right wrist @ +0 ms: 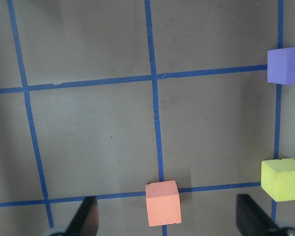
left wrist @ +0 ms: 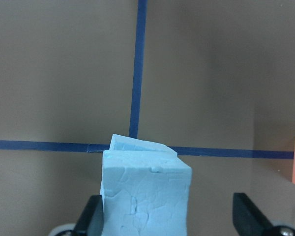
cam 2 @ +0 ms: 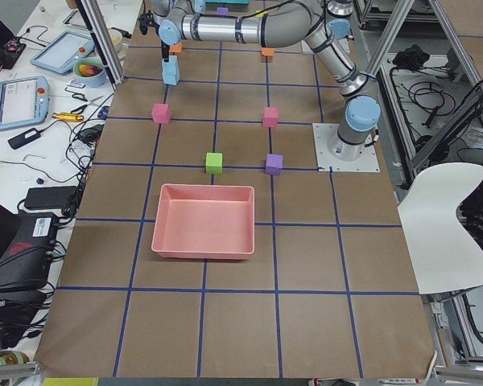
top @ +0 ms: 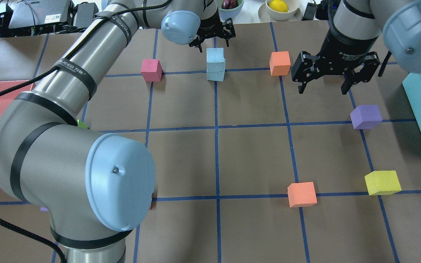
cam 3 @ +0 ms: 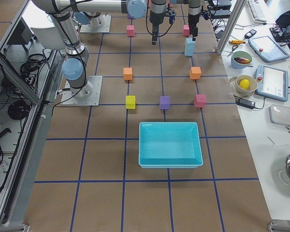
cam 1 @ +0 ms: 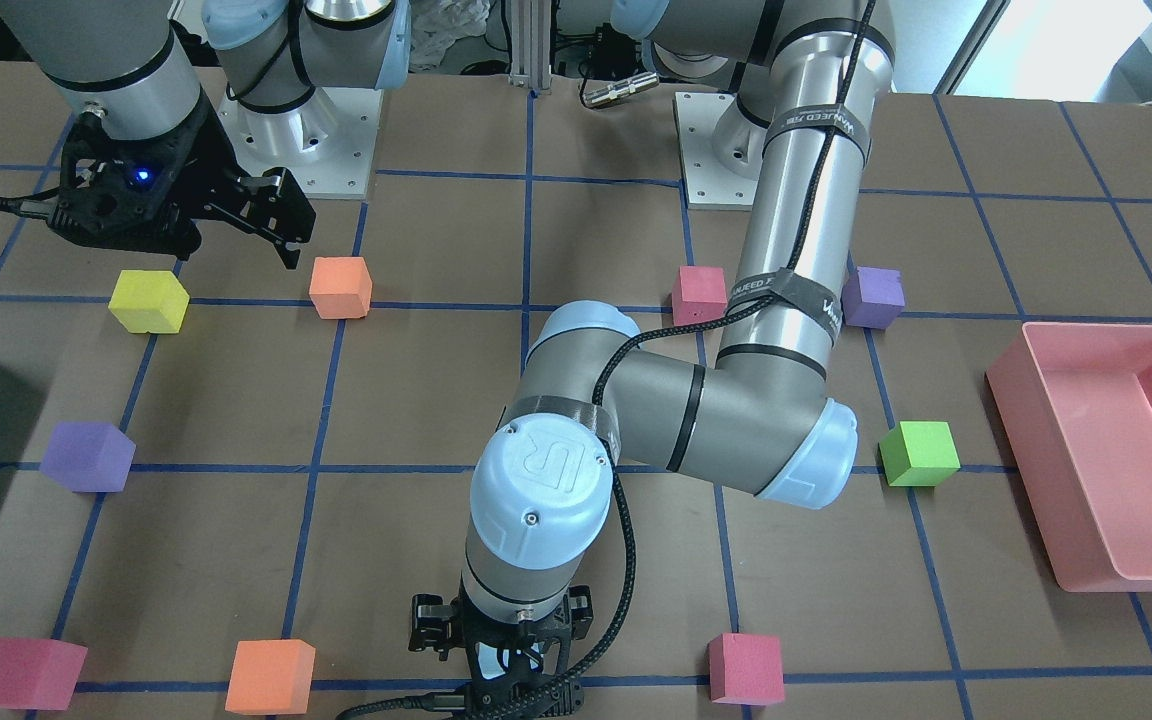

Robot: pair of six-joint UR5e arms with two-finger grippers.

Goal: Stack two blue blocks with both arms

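Covering most of the scene, the table (top: 254,157) is lying under a grid of blue tape lines. The left arm (top: 68,146) is stretching right across it to the far row, and the right arm (top: 356,18) is hanging over the middle of its own side. A teal bin (cam 3: 170,144) is sitting towards the right end and a pink bin (cam 2: 203,232) towards the left end.

The left gripper (left wrist: 170,216) is pointing straight down over the blue blocks (top: 216,64). Its jaws are standing wide apart around the top one, not clamping it. In the wrist view one finger (left wrist: 92,219) is sitting just beside the block's side, and I cannot tell whether it is touching. The other finger is standing well clear, with bare table showing in the gap. The right gripper (top: 322,89) is hovering above the table with its jaws spread wide and nothing between them, near an orange cube (top: 280,63).

The blue blocks are standing one on top of the other on a tape crossing, between a pink cube (top: 151,70) and the orange cube in the far row. The upper one is sitting slightly twisted, so an edge of the lower one is peeking out behind it.

A purple cube (top: 365,117), a yellow cube (top: 382,182) and the other orange cube (top: 302,194) are lying apart from one another on the right side, nearer the robot.
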